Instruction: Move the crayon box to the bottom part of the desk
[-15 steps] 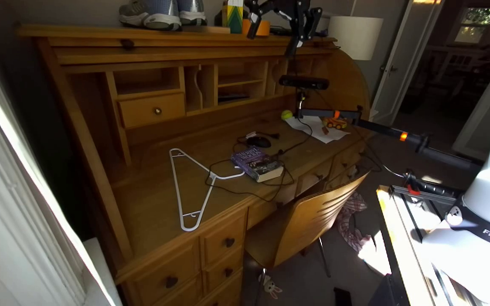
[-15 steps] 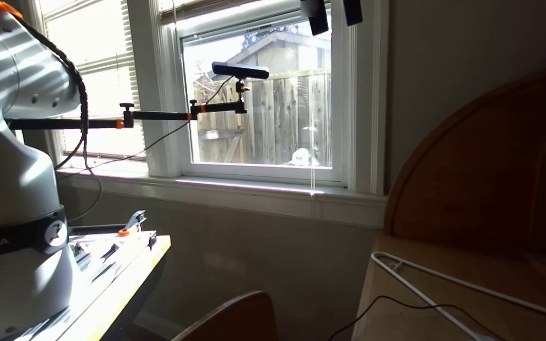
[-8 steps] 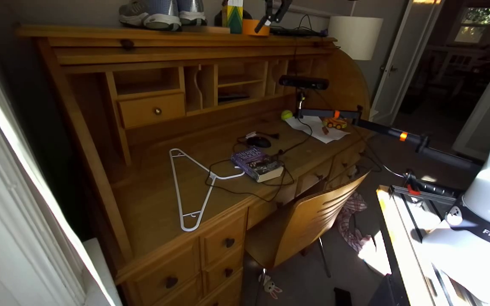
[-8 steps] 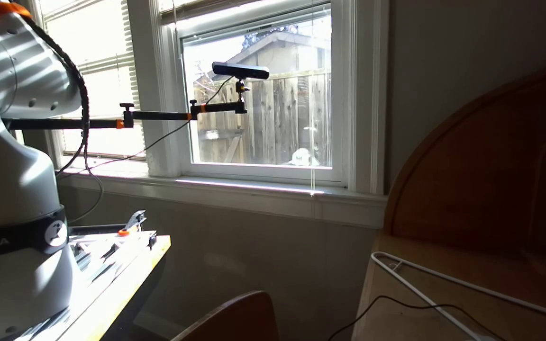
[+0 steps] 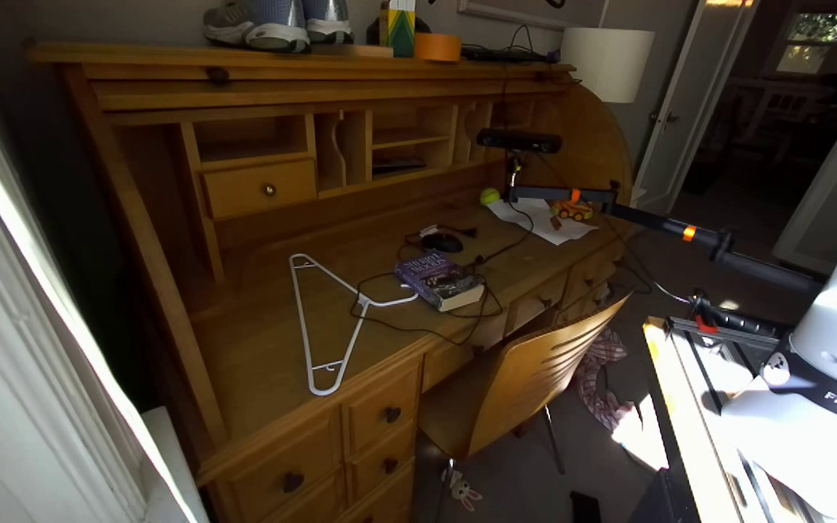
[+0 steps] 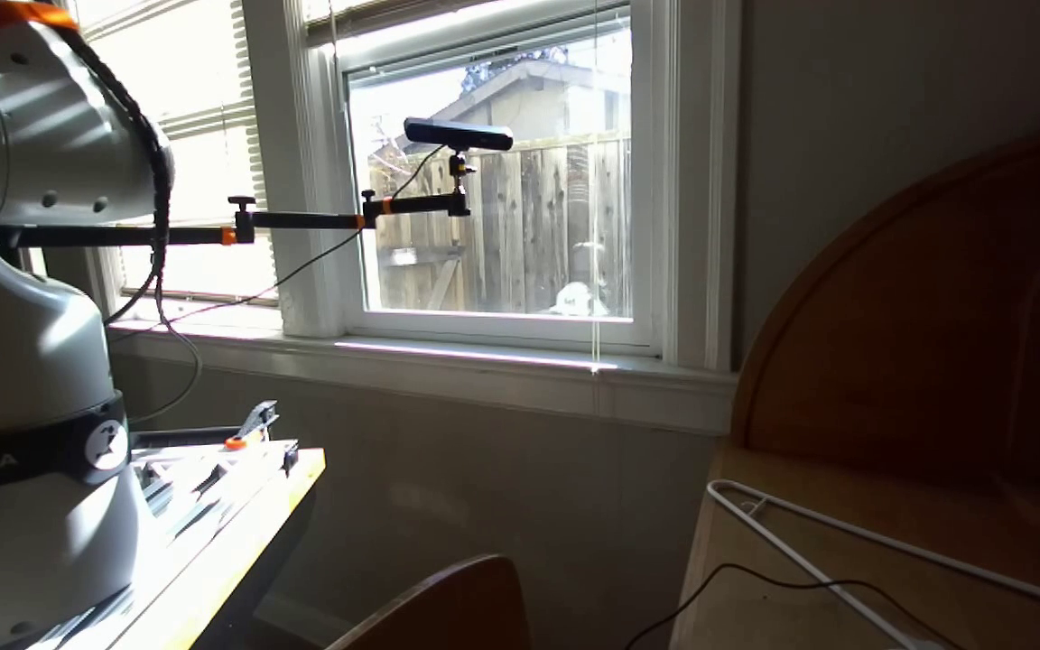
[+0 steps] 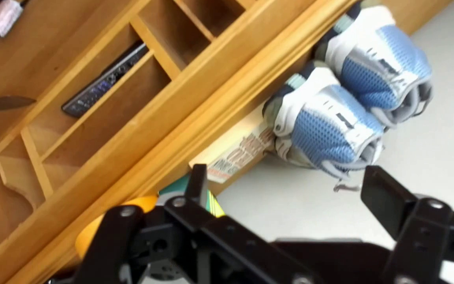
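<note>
The crayon box (image 5: 399, 30), yellow and green, stands upright on the top ledge of the honey-coloured desk (image 5: 244, 374), between the shoes and an orange object. In the wrist view my gripper (image 7: 284, 181) is open, with nothing between its fingers. The crayon box (image 7: 216, 206) shows there only in part, behind the left finger. The desk's top edge and cubbyholes (image 7: 195, 118) run diagonally across that view. The desk's side panel (image 6: 917, 388) also shows in an exterior view. The gripper is almost wholly above the frame in both exterior views.
Blue-white shoes (image 7: 329, 122) and a pale book (image 7: 239, 152) lie beside the box, the orange object (image 5: 437, 47) on its other side. The writing surface holds a white hanger (image 5: 302, 319), a thick book (image 5: 439, 280), a mouse (image 5: 442, 242) and cables. A camera arm (image 5: 564, 193) reaches over it.
My gripper has moved up from above the desk's top ledge, out of both exterior views. The arm's upper links have shifted slightly. The crayon box has not moved.
</note>
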{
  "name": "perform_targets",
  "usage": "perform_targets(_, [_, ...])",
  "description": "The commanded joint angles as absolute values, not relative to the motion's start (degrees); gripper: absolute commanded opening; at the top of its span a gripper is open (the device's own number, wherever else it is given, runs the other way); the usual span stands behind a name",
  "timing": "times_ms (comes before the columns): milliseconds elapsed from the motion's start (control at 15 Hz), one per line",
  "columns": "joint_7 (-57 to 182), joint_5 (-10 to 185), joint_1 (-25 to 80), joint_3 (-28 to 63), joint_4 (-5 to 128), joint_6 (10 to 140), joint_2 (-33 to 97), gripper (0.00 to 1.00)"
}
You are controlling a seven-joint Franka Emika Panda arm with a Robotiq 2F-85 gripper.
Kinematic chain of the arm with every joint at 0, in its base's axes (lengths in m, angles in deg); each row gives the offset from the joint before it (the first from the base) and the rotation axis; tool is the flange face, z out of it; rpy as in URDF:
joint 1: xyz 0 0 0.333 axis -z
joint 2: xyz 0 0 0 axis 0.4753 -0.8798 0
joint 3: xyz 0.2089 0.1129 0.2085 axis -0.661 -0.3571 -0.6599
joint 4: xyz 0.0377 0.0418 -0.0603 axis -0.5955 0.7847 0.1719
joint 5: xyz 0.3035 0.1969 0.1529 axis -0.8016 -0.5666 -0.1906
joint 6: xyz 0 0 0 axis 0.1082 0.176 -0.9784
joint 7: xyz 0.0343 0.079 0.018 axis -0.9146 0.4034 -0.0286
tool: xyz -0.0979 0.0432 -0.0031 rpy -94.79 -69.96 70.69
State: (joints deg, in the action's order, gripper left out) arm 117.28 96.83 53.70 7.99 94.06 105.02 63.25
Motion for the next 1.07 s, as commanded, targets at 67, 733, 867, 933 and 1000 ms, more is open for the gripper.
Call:
perform_targets(67, [124.2, 105.9, 61.8, 3.2, 93.1, 107.5, 62.4, 1.0])
perform_targets(733, [130.2, 112.9, 66.6, -0.1, 90.8, 108.6, 60.4, 1.0])
perform_targets(867, [136.3, 121.2, 71.1, -3.1, 88.3, 109.1, 58.8, 1.0])
perform_targets(933, [140.1, 126.0, 73.3, -4.9, 86.7, 109.2, 57.8, 1.0])
perform_targets(1000, [143.7, 130.6, 75.6, -6.6, 85.1, 108.9, 57.0, 1.0])
